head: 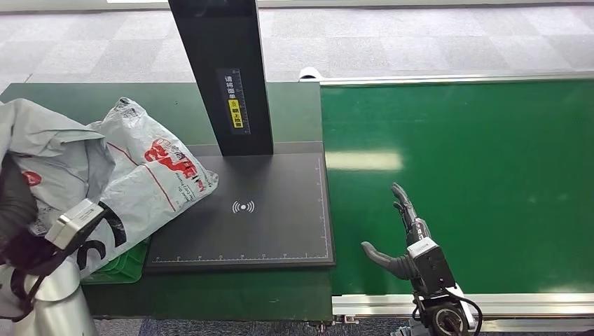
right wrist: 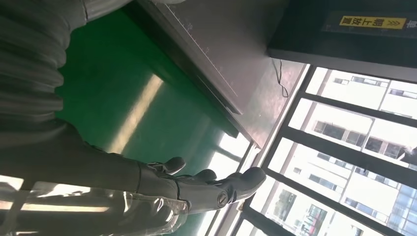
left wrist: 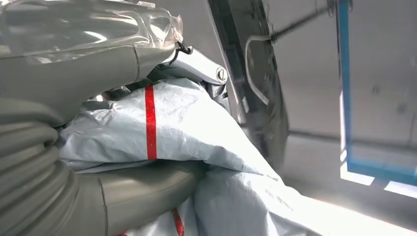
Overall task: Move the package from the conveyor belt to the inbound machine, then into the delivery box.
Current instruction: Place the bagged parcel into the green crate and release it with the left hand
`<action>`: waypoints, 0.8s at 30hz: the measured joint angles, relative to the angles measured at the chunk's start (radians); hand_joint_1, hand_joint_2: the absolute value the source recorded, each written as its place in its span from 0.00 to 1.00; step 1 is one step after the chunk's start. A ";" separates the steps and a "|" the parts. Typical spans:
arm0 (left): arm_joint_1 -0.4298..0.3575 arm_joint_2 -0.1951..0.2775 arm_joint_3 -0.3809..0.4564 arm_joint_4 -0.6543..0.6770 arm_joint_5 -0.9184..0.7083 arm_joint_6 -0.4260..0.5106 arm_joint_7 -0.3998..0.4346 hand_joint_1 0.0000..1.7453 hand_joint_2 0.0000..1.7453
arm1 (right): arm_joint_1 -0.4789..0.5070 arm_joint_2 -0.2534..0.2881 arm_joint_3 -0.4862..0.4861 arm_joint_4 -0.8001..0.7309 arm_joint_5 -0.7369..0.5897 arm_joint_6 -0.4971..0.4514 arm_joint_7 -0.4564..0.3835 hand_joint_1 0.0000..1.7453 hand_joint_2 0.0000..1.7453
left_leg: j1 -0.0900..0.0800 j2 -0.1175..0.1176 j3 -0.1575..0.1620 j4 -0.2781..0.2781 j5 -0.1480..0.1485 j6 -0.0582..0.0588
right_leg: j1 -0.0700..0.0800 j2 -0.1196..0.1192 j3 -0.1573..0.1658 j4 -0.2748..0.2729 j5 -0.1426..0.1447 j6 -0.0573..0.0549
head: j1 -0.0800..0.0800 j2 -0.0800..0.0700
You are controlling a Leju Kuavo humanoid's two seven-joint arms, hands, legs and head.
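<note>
package (head: 150, 168) cut off at left edge, left hand (head: 24, 238) mostly hidden behind it

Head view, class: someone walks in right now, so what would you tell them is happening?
The robot's left hand grips a grey plastic package with red print; one end of it lies on the dark scanning plate of the inbound machine, the rest bunches toward the left hand. The right hand is open and holds nothing, above the green conveyor belt.
</note>
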 joint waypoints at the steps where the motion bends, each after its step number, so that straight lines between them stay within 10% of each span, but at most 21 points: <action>1: 0.000 0.001 0.008 0.030 -0.034 0.000 0.051 1.00 1.00 | 0.001 -0.001 -0.002 -0.005 0.003 0.001 0.002 0.00 1.00 | 0.000 0.000 0.000 0.000 0.000 0.000 | 0.000 0.000 0.000 0.000 0.000 0.000 | 0.000 0.000; 8: -0.005 0.028 0.013 0.171 -0.109 -0.008 0.258 1.00 1.00 | 0.003 -0.001 -0.009 -0.018 0.019 0.010 0.007 0.00 1.00 | 0.000 0.001 0.000 0.000 0.000 0.000 | 0.000 0.001 0.000 0.000 0.000 0.000 | 0.000 0.000; 13: -0.017 0.192 -0.059 0.536 0.101 -0.252 0.552 0.99 1.00 | -0.025 -0.007 -0.021 -0.007 0.036 0.048 -0.001 0.00 1.00 | 0.000 0.003 0.001 0.000 0.000 0.000 | 0.000 0.002 0.001 0.000 0.000 0.000 | 0.000 0.000; 17: -0.036 0.242 -0.084 0.612 0.122 -0.277 0.562 0.95 0.00 | -0.030 -0.008 -0.022 -0.002 0.041 0.052 -0.007 0.00 1.00 | 0.000 0.003 0.001 0.000 0.000 0.000 | 0.000 0.001 0.001 0.000 0.000 0.000 | 0.000 0.000; 22: -0.045 0.274 -0.103 0.655 0.111 -0.256 0.577 0.02 0.00 | -0.032 -0.007 -0.022 -0.002 0.046 0.052 -0.004 0.00 1.00 | 0.000 0.002 0.004 0.000 0.000 0.000 | 0.000 0.001 0.004 0.000 0.000 0.000 | 0.000 0.000; 24: -0.043 0.278 -0.108 0.663 0.083 -0.198 0.585 0.00 0.00 | -0.031 -0.007 -0.023 -0.002 0.046 0.052 -0.004 0.00 1.00 | 0.000 0.002 0.004 0.000 0.000 0.000 | 0.000 0.001 0.005 0.000 0.000 0.000 | 0.000 0.000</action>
